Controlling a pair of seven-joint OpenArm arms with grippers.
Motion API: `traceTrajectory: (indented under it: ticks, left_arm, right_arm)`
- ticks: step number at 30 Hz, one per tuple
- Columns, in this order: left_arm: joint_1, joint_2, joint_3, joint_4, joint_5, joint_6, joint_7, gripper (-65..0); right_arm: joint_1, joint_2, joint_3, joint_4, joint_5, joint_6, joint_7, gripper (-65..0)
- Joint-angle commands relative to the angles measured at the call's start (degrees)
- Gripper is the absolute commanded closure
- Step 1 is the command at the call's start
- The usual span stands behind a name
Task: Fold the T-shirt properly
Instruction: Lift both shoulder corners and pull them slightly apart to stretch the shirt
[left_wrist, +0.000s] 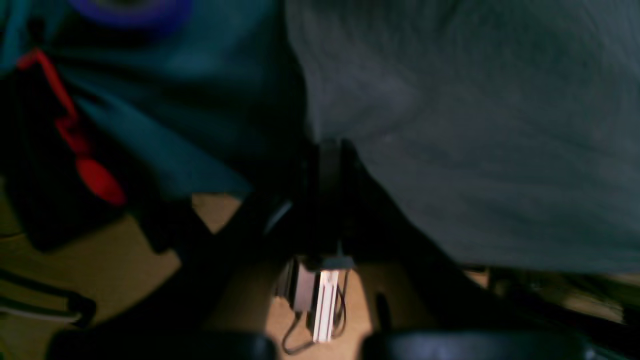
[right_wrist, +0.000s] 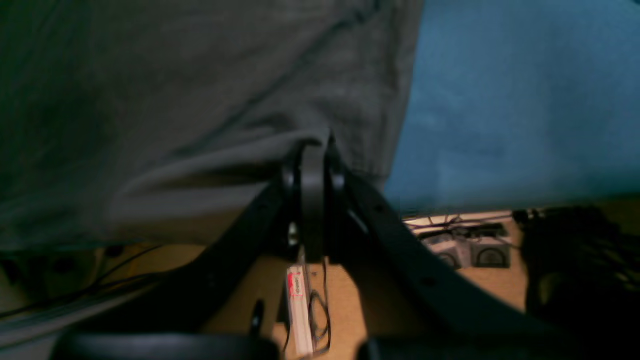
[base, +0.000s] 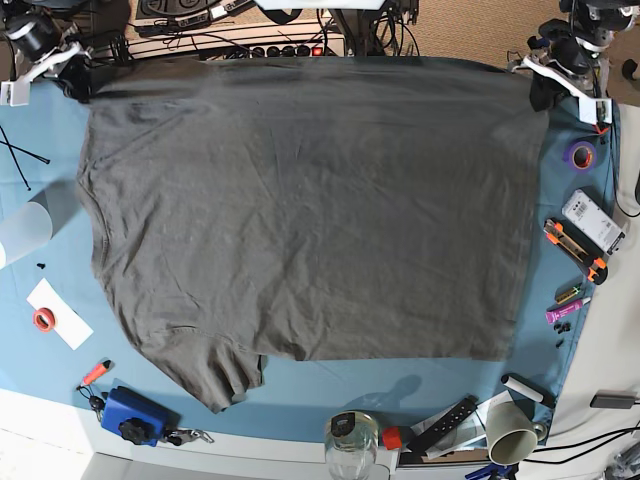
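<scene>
The dark grey T-shirt is spread over the blue table cloth with its far edge held up by both grippers, with one short sleeve bunched at the near left. My left gripper is at the shirt's far right corner. In the left wrist view this gripper is shut, with the edge of the T-shirt pinched at its tips. My right gripper is at the far left corner. In the right wrist view it is shut on a puckered fold of the T-shirt. The collar is hidden.
Along the right edge lie a purple tape roll, a white device, an orange-black cutter and a pink marker. At the front stand a glass jar, a paper cup and a blue block. A translucent cup stands at the left.
</scene>
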Motion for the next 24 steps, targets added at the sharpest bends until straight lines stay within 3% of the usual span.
traceTrajectory:
  ticks: [1,16,22,24]
  left_arm:
    - [0.2,-0.6,-0.4,1.0,-0.1,0.8,-1.5,0.0]
    - [-3.5,-0.6,0.4,1.0,-0.3,1.0,-2.2,0.0]
    - [-5.2,-0.6,6.4,1.0,5.1,1.3,-4.5,0.0]
    - [-6.4,-0.6,7.6,1.0,6.3,4.2,-4.5,0.0]
  right_arm:
    - [0.0,1.0,0.5,0.8,0.8,0.1,1.9,0.0]
    - [5.5,1.0,-0.2,0.7,-2.6,0.1,3.7,0.0]
    - [7.8,1.1,-8.5,0.7,-9.0,-0.9,6.5,0.0]
    - [9.3,1.1,-11.0,0.7,-12.2,-2.6,8.2,0.0]
